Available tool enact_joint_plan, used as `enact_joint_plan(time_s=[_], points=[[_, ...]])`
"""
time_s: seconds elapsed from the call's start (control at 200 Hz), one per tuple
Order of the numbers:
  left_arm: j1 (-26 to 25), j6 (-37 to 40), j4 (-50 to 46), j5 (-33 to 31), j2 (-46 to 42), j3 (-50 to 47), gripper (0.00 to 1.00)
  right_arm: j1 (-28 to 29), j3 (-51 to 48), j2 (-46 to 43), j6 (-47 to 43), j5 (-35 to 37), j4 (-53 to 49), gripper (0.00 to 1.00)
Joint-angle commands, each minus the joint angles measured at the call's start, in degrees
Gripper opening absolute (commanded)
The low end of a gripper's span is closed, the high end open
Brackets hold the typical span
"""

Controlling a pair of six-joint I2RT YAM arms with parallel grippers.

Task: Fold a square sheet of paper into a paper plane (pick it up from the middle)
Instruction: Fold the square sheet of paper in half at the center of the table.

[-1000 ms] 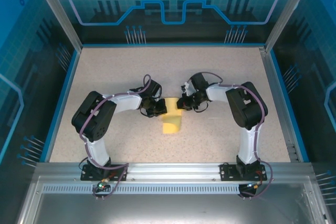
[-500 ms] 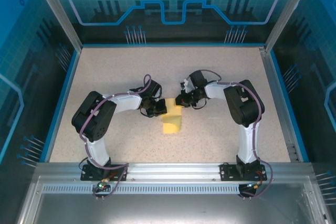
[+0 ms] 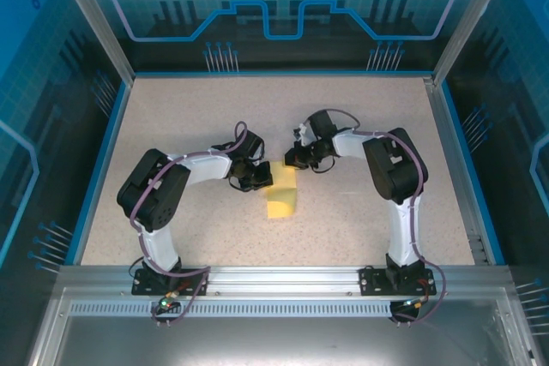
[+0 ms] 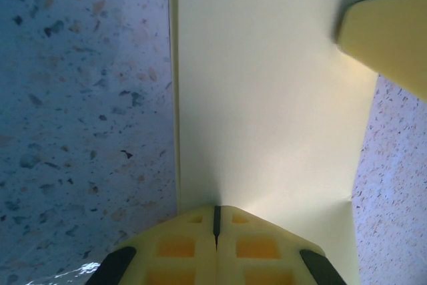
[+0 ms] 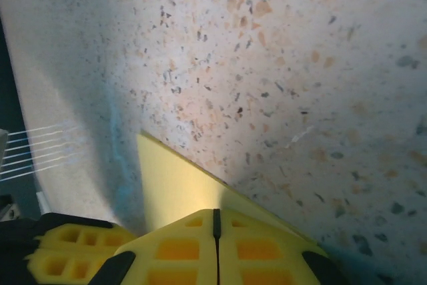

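Note:
The pale-yellow paper [image 3: 281,199] lies on the speckled table between the two arms, folded into a narrow strip. In the left wrist view the paper [image 4: 267,98] spreads flat ahead of my left gripper [image 4: 215,213], which is shut with its tip resting on the sheet. From above, that left gripper [image 3: 260,179] sits at the strip's left edge. My right gripper [image 3: 292,160] is at the strip's far end. It is shut too [image 5: 215,213], tip down on a pointed corner of the paper [image 5: 173,185]. I see nothing pinched between either pair of fingers.
The speckled table [image 3: 171,117] is bounded by a blue rim [image 3: 107,160] and clear blue walls. An aluminium rail [image 3: 283,280] carries the arm bases at the near edge. A finger of the other gripper [image 4: 393,38] intrudes at the left wrist view's upper right.
My right gripper has slid a little left and away from the bases, along the paper's far end. The left gripper has stayed put on the sheet.

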Motion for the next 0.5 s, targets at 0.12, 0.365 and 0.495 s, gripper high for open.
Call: enact_joint_plan(time_s=[0.12, 0.365, 0.495], points=[[-1.1, 0.9, -7.5, -4.6, 5.0, -3.4, 0.01, -2.3, 1.1, 2.3, 0.6, 2.3, -1.0, 0.06], [-1.2, 0.9, -7.6, -4.6, 5.0, -2.9, 0.01, -1.9, 2.3, 0.8, 0.5, 0.9, -1.2, 0.07], [-1.2, 0.9, -7.6, -4.6, 4.9, -2.8, 0.01, -2.5, 0.4, 2.5, 1.6, 0.5, 1.0, 0.07]])
